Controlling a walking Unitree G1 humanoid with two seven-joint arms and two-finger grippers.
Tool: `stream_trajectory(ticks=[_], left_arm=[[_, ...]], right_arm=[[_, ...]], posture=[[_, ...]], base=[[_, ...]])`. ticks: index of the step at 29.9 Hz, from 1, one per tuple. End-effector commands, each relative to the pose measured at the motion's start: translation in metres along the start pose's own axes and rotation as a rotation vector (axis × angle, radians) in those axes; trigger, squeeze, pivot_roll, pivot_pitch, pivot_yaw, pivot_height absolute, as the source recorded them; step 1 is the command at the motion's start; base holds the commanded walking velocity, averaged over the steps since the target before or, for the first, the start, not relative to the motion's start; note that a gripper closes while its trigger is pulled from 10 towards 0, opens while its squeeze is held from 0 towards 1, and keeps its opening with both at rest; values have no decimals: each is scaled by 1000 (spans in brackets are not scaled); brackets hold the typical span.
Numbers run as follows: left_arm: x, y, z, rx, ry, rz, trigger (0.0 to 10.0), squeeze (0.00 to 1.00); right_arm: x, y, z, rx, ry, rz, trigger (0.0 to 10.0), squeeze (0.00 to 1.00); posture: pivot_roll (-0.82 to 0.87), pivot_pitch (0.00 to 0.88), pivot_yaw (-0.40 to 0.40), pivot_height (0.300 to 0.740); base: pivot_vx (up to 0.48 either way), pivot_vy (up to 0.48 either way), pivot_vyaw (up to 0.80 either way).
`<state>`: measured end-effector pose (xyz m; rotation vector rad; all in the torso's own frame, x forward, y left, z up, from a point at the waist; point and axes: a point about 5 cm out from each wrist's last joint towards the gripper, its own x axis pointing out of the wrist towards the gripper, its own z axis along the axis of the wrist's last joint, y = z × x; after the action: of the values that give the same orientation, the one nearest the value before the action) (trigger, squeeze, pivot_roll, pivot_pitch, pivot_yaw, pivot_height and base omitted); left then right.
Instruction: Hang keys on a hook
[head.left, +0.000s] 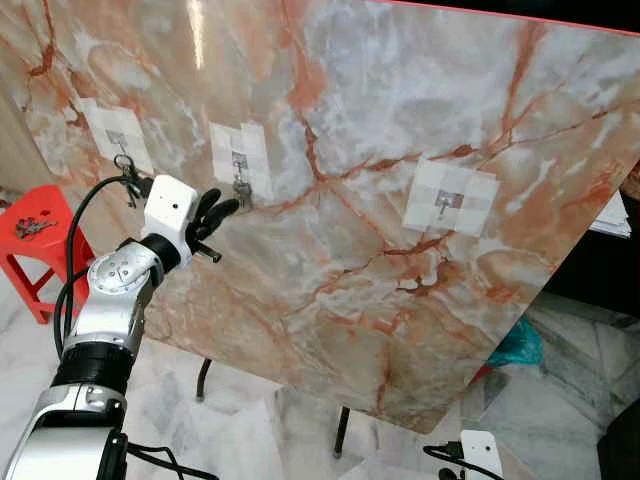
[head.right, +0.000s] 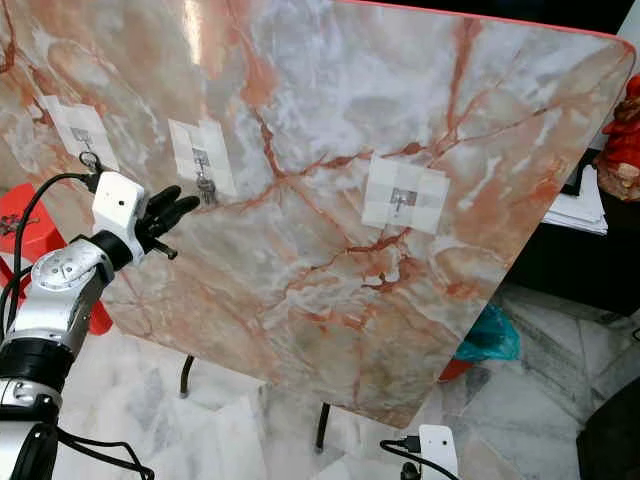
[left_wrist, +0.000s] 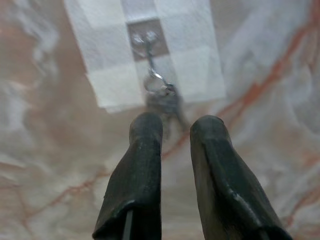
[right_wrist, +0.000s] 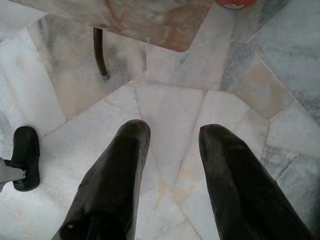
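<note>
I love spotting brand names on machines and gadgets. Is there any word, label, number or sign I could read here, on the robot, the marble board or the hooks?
None can be read.
marble board: only veins, no writing.
white pads behind the hooks: blank.
keys hanging on the middle hook: too blurred to show any stamp.
left gripper, its fingers apart, and its white wrist housing: no marking legible.
papers at the right: too small to read.

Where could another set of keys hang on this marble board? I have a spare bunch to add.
The right hook on its white patch is bare, with plain marble board around and below it. The left hook and middle hook each carry keys, and the left gripper crowds the space between them.
</note>
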<state>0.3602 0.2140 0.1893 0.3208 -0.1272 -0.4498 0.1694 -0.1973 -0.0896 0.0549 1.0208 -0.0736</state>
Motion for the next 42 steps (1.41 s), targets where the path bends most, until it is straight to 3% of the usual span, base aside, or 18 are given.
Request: stream_trajectory(ticks=[1, 7, 11, 12, 13, 15, 20, 23, 26, 32, 33, 34, 38, 42], left_arm=[[-2, -1, 2, 19, 5, -27, 10000, 1000], [-12, -3, -7, -4, 24, -20, 10000, 1000], [-29, -5, -29, -80, 73, 37, 10000, 1000], [-37, -7, -42, -120, 106, 61, 10000, 169], [-43, -9, -50, -146, 129, 76, 10000, 0], [-65, -25, -86, -201, 266, 68, 10000, 0], [-93, -61, -138, -307, 474, 66, 10000, 0], [-100, -70, -152, -293, 559, 74, 10000, 0], [-111, -93, -178, -322, 734, 160, 10000, 0], [-127, -119, -198, -391, 879, 292, 10000, 0], [-127, -119, -198, -391, 879, 292, 10000, 0], [-137, -131, -205, -384, 948, 310, 10000, 0], [-157, -156, -215, -420, 1044, 305, 10000, 0], [-169, -167, -219, -449, 1091, 325, 10000, 0]], right_arm=[[0, -2, -1, 0, 5, -4, 10000, 0], [-1, -4, -1, 4, 4, -7, 10000, 0], [-1, -5, -2, 7, 5, -9, 10000, 0], [-1, -5, -2, 8, 6, -9, 10000, 0], [-1, -5, -3, 8, 6, -9, 10000, 0], [-1, -5, -4, 8, 8, -10, 10000, 0], [-1, -3, -4, 12, 11, -13, 10000, 0], [0, 4, -4, 15, 9, -8, 10000, 0], [1, 12, -2, 12, 4, 2, 10000, 0], [1, 11, 0, 16, 2, -7, 10000, 0], [1, 11, 0, 16, 2, -7, 10000, 0], [1, 10, 0, 16, 2, -13, 10000, 0], [1, 8, 0, 4, 5, -16, 10000, 0], [1, 7, -2, -11, 10, -16, 10000, 0]], posture=[[137, 13, -60, 740], [133, 13, -57, 740], [132, 13, -49, 740], [131, 13, -48, 740], [131, 13, -48, 740], [136, 18, -51, 740], [134, 8, -40, 740], [129, 4, -38, 740], [122, 0, -37, 740], [108, 0, -34, 740], [108, 0, -34, 740], [102, 0, -31, 740], [90, 0, -26, 740], [85, 0, -30, 740]], base=[[0, 0, 0], [0, 0, 0], [0, 0, 0], [0, 0, 0], [0, 0, 0], [0, 0, 0], [0, 0, 0], [0, 0, 0], [0, 0, 0], [0, 0, 0], [0, 0, 0], [0, 0, 0], [0, 0, 0], [0, 0, 0]])
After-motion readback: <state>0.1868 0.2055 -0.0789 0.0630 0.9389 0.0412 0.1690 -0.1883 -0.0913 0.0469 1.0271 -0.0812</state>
